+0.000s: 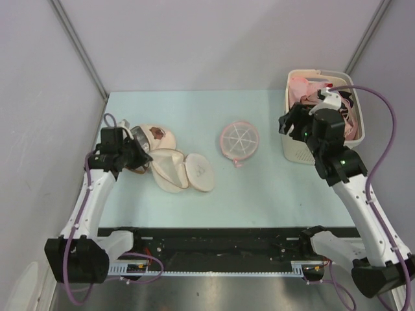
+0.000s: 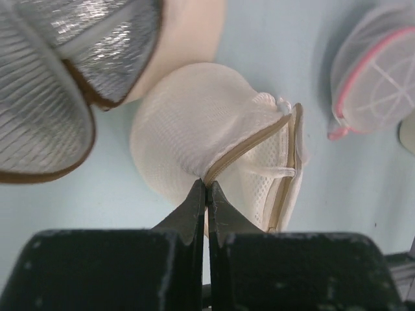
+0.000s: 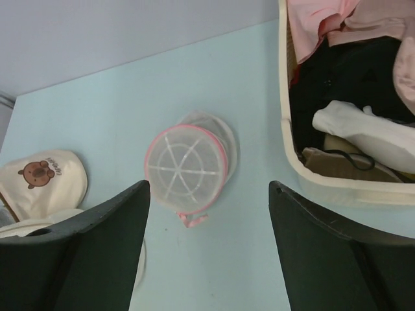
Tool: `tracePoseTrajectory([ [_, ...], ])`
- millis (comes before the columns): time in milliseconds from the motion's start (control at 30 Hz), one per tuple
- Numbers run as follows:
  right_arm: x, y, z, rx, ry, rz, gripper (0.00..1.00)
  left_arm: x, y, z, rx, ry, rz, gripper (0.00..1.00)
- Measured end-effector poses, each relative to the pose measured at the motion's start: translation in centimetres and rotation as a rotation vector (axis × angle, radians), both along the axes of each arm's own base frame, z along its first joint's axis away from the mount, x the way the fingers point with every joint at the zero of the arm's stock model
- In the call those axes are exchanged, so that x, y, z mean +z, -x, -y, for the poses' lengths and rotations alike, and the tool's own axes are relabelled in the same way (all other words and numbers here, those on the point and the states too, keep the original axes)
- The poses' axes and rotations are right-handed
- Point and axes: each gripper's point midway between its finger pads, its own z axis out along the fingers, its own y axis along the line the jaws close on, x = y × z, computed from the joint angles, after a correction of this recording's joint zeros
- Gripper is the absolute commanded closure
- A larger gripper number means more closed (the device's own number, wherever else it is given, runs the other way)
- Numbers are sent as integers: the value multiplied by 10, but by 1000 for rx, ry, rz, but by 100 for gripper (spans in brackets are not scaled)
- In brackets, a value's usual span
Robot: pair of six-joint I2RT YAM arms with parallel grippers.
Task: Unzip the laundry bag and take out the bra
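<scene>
The laundry bag (image 1: pixel 183 170) lies at the left of the table, a pale cream mesh drum with one round end bearing a small dark mark. In the left wrist view the laundry bag (image 2: pixel 194 123) gapes along its tan-trimmed seam. My left gripper (image 2: pixel 206 186) is shut on that seam; it also shows in the top view (image 1: pixel 145 157). My right gripper (image 3: pixel 209 188) is open and empty, held above the table beside the basket (image 1: pixel 295 150). Pale pink fabric (image 3: pixel 311 23) lies in the basket; I cannot tell whether it is the bra.
A beige dome with a brown patch and silver lining (image 1: pixel 154 135) lies behind the bag. A flat pink disc with white spokes (image 1: pixel 239 139) lies mid-table. The cream basket holds black, white and pink clothes. Grey walls close in the back and sides.
</scene>
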Motion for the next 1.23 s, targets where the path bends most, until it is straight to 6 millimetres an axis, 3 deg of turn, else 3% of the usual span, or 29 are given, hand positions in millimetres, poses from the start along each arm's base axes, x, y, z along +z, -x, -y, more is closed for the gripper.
tracePoseTrajectory([
  [100, 10, 12, 11, -22, 16, 29, 21, -1, 8, -24, 102, -14, -10, 100],
  [200, 4, 15, 21, -42, 43, 4, 20, 5, 13, -48, 204, -36, 8, 99],
  [233, -2, 14, 23, -49, 54, -19, 19, 7, 15, -56, 238, -47, 15, 94],
  [267, -8, 13, 25, -54, 63, -43, 18, 9, 17, -62, 266, -53, 19, 87],
  [300, -16, 12, 27, -59, 72, -71, 17, 10, 18, -66, 281, -56, 22, 71],
  [367, -29, 11, 27, -59, 86, -119, 12, 12, 21, -70, 298, -59, 26, 52],
  [400, -36, 12, 27, -57, 95, -148, 6, 12, 22, -70, 301, -56, 26, 34],
  [433, -42, 12, 26, -56, 100, -169, 1, 13, 23, -69, 298, -54, 26, 31],
  [600, -57, 19, 22, -47, 123, -231, 0, 18, 27, -68, 302, -48, 42, 0],
  [700, -59, 23, 14, -27, 134, -240, 0, 39, 35, -71, 329, -61, 133, 0],
  [933, -64, 34, -6, 26, 161, -260, 0, 131, 51, -70, 338, -75, 439, 0],
  [1033, -70, 38, -13, 40, 184, -275, 0, 136, 50, -61, 281, -59, 464, 0],
  [1233, -84, 41, -21, 33, 224, -314, 0, 124, 53, -35, 151, -4, 456, 0],
])
